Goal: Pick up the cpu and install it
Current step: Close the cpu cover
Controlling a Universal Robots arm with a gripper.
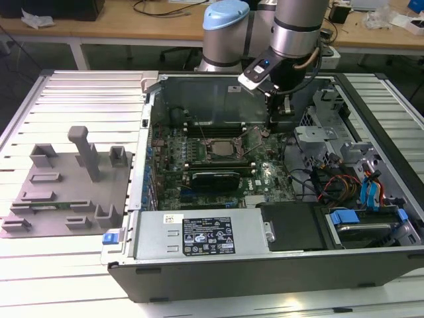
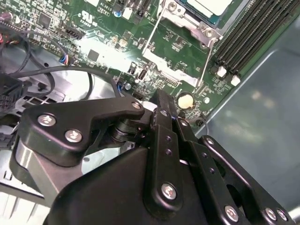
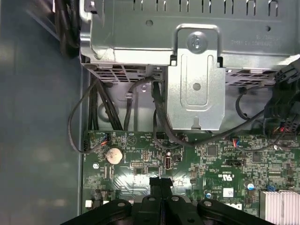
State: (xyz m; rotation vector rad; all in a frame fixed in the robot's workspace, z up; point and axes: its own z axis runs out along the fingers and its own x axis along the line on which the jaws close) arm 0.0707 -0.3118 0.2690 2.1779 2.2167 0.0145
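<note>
Black gripper [image 1: 286, 109], jaws clenched on nothing, hangs over the green motherboard [image 1: 265, 175] near the grey steel case wall [image 1: 199, 93], pale silver square cpu [image 2: 210, 4] socketed to the exterior view's left.

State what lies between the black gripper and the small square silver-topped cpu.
Between gripper and cpu, the second wrist view shows green circuit board, the socket's opened silver frame and its thin wire lever.

A black printed label [image 1: 207, 236] and a small white sticker [image 1: 173, 218] sit on the power supply [image 1: 250, 232]. The motherboard [image 3: 215, 159] carries tiny white markings. Few are legible.
</note>
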